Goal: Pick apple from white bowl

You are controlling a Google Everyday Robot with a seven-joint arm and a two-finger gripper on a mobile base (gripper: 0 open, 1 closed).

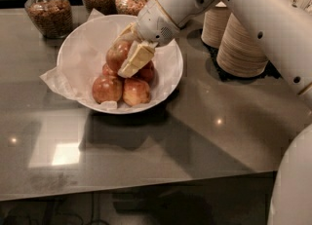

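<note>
Surface: a glossy grey counter on which everything is carried; the open stretch lies below and in front of the gripper, so room for withdrawal is judged to be there.
Arm: brought in from the right and angled down to the left, so that the stacks of cups and the jars are passed over rather than brushed.
White bowl: set directly beneath the gripper, wide and shallow, lined with crumpled white paper – the fruit is reached from above without the rim being met.
Paper-bowl stacks: stood to the right of the gripper, under the arm, well apart from the bowl.
Jars: ranged behind and to the left of the gripper, out of the working path.
Gripper: lowered into the bowl; one pale finger is laid across the right flank of the fruit, the other is partly seen behind it, and the two appear pinched onto it.
The apple: held between the fingers on top of the heap, inside the bowl – being uppermost, it is the one taken without the rest being disturbed.
Other apples: left below the gripper against the near wall; a roll is judged possible once the top one is lifted.
</note>
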